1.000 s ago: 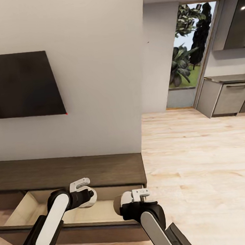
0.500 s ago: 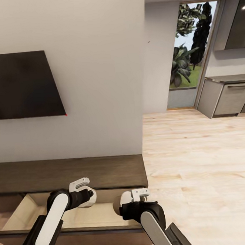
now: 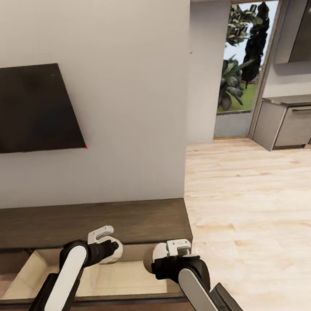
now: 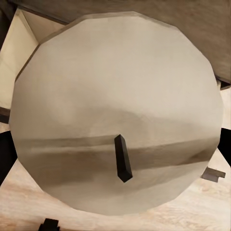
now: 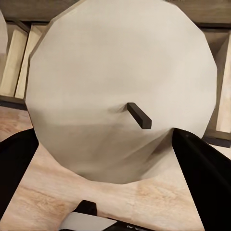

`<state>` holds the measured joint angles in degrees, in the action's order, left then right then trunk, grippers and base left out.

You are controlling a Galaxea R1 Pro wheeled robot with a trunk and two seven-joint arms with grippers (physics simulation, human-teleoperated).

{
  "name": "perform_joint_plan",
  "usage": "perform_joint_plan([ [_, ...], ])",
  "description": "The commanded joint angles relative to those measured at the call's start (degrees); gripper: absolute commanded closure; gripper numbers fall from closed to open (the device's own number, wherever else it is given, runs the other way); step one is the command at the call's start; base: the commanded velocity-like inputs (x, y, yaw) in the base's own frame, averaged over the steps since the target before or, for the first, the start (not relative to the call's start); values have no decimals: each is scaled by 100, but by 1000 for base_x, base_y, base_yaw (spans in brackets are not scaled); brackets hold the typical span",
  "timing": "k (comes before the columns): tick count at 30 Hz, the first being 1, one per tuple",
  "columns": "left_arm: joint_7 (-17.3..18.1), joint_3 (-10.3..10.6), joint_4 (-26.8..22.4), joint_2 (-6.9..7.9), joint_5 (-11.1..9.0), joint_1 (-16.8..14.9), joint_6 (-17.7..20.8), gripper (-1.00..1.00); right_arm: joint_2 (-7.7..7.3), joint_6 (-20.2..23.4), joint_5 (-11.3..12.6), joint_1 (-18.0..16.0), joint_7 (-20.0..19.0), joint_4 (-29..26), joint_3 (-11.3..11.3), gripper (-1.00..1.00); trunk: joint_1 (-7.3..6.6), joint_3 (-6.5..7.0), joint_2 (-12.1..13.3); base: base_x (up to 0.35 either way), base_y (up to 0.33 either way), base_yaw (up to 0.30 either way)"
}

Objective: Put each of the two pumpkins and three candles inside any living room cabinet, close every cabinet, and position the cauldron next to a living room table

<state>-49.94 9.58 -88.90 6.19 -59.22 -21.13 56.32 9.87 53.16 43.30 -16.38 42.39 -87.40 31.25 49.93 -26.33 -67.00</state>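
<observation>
Each of my grippers holds an off-white candle with a short dark wick. The left gripper [image 3: 110,252] is shut on one candle [image 3: 109,257] [image 4: 115,96], above the open drawer [image 3: 105,278] of the long dark-brown cabinet [image 3: 86,223]. The right gripper [image 3: 154,260] is shut on another candle [image 3: 149,259] [image 5: 120,82], over the drawer's right end. The right wrist view shows dark fingers [image 5: 204,168] beside that candle, with the drawer's pale beige inside behind it. Pumpkins, cauldron and table are out of view.
A black TV [image 3: 26,108] hangs on the wall above the cabinet. To the right, a light wood floor [image 3: 259,212] runs to a glass door [image 3: 242,67] and grey kitchen cabinets [image 3: 294,127].
The whole picture has shifted right and slightly down, so the camera has moved. Both arms keep their pose with the candles still held.
</observation>
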Motion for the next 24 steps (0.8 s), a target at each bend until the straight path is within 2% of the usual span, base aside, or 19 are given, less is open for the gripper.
perform_joint_plan([
  [1,-59,12,-5,5,-45,-7,11,100,-1,10,55,-6,55,-5,4,100,1,-6,-4,136,111,0],
  [14,-59,31,-3,5,-46,-5,11,100,6,5,57,-6,57,4,-1,100,1,-6,-4,35,27,0],
  [24,-59,37,-5,-3,-2,-5,13,100,6,2,56,-6,58,8,4,100,1,-6,-4,205,87,0],
])
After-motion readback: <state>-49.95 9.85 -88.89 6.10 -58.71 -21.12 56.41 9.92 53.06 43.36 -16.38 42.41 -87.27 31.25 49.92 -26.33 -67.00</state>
